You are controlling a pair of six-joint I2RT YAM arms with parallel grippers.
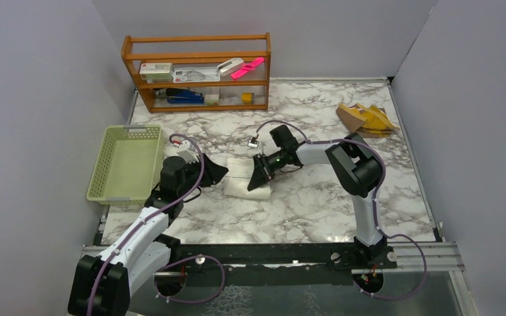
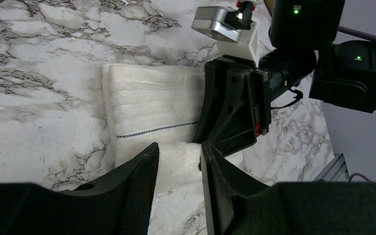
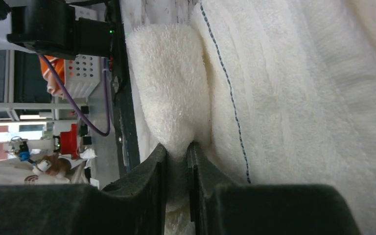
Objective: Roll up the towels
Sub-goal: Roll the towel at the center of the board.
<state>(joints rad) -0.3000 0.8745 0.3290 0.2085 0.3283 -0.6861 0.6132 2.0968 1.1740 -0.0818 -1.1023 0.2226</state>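
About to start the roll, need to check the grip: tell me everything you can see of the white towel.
The white towel is fluffy terry cloth with a thin dark blue stitched line across it. It lies folded on the marble table, between the two arms. One edge stands up in a soft raised fold, and the right hand is pinched shut on it. The left hand is part open above the towel's left side, with no cloth between its fingers.
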